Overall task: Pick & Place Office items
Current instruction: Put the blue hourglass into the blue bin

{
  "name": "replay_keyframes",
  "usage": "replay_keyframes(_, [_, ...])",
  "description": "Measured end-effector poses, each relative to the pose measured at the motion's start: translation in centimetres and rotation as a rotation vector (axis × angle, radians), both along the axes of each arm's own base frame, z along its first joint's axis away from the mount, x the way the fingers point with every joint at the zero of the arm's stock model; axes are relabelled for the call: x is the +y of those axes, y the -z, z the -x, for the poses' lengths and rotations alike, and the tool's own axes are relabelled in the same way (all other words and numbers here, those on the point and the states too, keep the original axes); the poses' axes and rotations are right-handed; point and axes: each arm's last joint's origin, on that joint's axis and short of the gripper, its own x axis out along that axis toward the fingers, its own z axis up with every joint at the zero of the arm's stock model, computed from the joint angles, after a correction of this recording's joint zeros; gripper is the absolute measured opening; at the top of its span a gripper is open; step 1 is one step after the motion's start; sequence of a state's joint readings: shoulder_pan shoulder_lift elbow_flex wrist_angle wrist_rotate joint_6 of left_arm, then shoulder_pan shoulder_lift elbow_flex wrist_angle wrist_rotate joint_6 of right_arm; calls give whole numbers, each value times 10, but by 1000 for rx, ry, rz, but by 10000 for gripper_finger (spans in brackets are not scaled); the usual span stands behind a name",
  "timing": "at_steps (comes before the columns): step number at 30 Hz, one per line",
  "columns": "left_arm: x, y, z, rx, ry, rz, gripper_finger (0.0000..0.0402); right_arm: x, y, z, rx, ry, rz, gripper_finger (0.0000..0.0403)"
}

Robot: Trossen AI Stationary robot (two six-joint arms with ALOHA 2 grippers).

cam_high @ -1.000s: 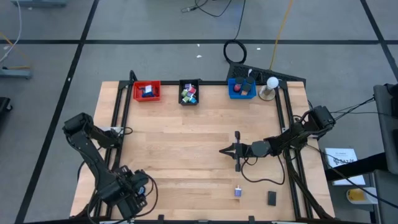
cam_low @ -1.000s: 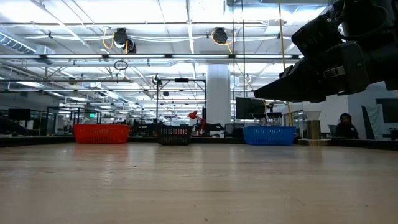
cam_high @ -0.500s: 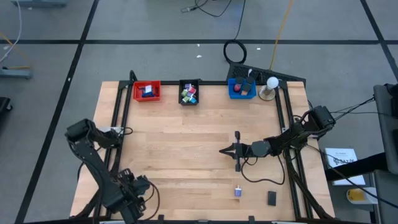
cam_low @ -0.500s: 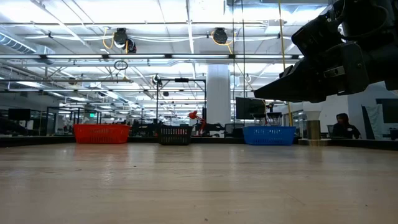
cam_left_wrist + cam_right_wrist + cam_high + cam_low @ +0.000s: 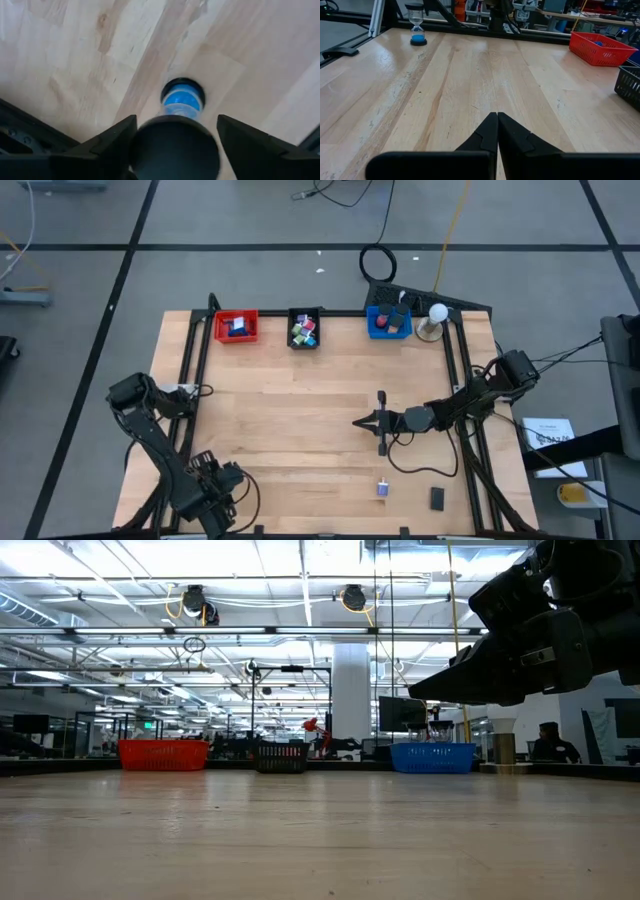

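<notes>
Hourglass, small, with blue sand and round black end caps [image 5: 417, 36], stands upright on the pale wooden table [image 5: 300, 400] near its front left corner, with its long axis vertical. In the left wrist view it shows end-on. The left gripper [image 5: 176, 120] hangs directly over it, jaws spread wide with one on either side of the top cap, and I cannot see them touching it or holding anything. From there the grasp looks like a straight descent and a squeeze across the cap or waist. The right gripper [image 5: 358, 421] hovers mid-table, well apart, fingers pressed together and empty. A small blue block [image 5: 382, 488] and a flat black block [image 5: 437, 498] lie nearer that arm.
</notes>
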State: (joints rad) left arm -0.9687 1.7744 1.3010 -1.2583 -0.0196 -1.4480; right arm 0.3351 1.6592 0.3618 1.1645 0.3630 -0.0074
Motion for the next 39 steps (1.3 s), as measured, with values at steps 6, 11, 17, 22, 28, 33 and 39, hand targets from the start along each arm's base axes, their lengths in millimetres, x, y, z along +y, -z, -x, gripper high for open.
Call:
replay_keyframes(6, [0,3,1,28,22,12,215,0,0,0,0,0,0,1])
replay_keyframes(11, [2,2,1,54,44,15,208,0,0,0,0,0,0,2])
replay_keyframes(17, [30,-13,-23,32,154,13,208,0,0,0,-1,0,-1,1])
replay_keyframes(22, [86,-31,-63,-46,264,-21,209,0,0,0,-1,1,-3,1])
replay_keyframes(28, [178,-33,-122,-171,283,-39,208,0,0,0,2,-1,3,1])
replay_keyframes(33, [240,-22,-160,-317,317,-39,208,0,3,1,30,-1,14,2])
replay_keyframes(39, [275,-18,-189,-356,350,-62,208,0,4,1,46,0,20,1])
